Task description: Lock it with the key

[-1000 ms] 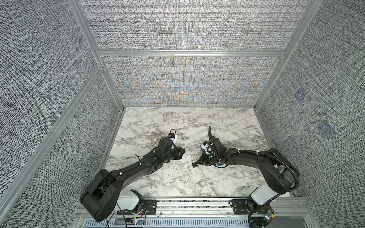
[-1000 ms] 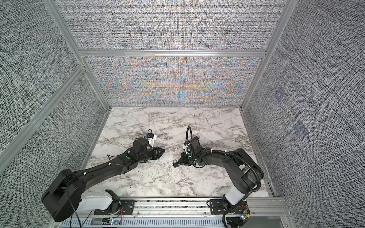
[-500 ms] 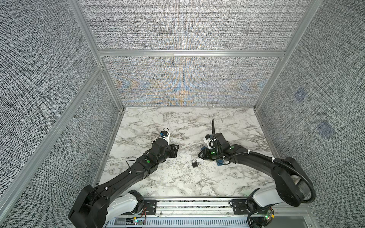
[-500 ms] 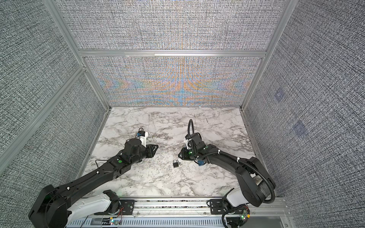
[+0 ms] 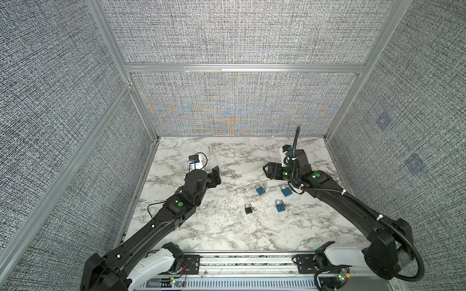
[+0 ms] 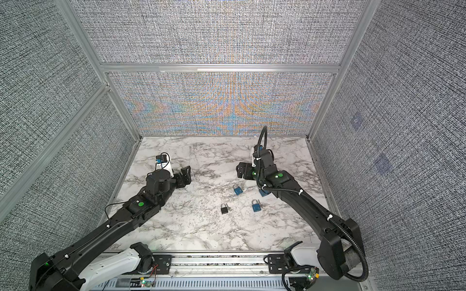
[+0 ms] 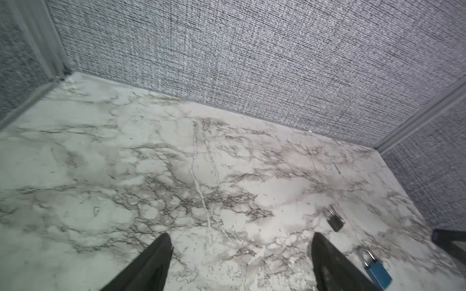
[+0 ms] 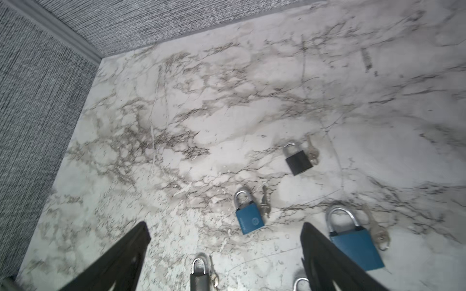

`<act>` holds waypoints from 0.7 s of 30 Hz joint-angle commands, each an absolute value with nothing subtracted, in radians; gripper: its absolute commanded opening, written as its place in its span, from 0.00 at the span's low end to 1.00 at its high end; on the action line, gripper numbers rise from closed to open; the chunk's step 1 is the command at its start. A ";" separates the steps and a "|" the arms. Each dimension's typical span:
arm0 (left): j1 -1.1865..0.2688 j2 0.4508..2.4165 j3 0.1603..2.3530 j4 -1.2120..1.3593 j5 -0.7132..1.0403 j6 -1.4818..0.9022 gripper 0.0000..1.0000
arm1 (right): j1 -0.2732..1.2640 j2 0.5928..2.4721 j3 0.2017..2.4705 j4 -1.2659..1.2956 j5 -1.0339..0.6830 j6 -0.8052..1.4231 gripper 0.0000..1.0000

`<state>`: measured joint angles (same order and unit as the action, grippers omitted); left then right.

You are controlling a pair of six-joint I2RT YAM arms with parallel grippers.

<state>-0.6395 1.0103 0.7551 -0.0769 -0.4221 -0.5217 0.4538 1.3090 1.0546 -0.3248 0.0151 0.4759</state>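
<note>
Item 1: small black metal padlock [image 5: 248, 209], silver shackle, flat on the white marble-patterned tabletop [image 5: 201, 226]. Its thin silver key [image 8: 312, 153] lies just beside it. A blue metal padlock [image 5: 280, 206] and 2 more lie near it.

My left gripper [image 5: 216, 176] and right gripper [image 5: 266, 172]: spread wide, empty, well apart from the black padlock.

Handling, I judge: rigid, dense, slick. Pinch the flat faces; take the key by its bow.

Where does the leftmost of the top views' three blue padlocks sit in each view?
Top view: blue padlock slightly right of centre, lower half.
Top view: about mid-width, lower half.
Left wrist: just outside one jaw.
Right wrist: beyond the gap between the jaws.
Shared landmark: the marble table's rear left corner.
</note>
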 commanded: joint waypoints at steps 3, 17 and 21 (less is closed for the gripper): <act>-0.606 1.082 0.797 -0.070 -0.572 -0.428 0.99 | 0.371 1.267 1.021 -0.266 0.127 0.486 0.99; -0.419 1.316 0.681 0.436 -0.704 -0.084 0.99 | 0.069 1.172 0.684 0.111 0.482 0.236 0.99; -0.349 1.319 0.596 0.591 -0.676 -0.045 0.99 | 0.039 1.188 0.530 0.373 0.571 0.125 0.99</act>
<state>-0.3801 1.3220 0.6304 0.3851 -0.6636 -0.1280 0.0532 1.1801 0.5926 0.1215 0.4770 0.2352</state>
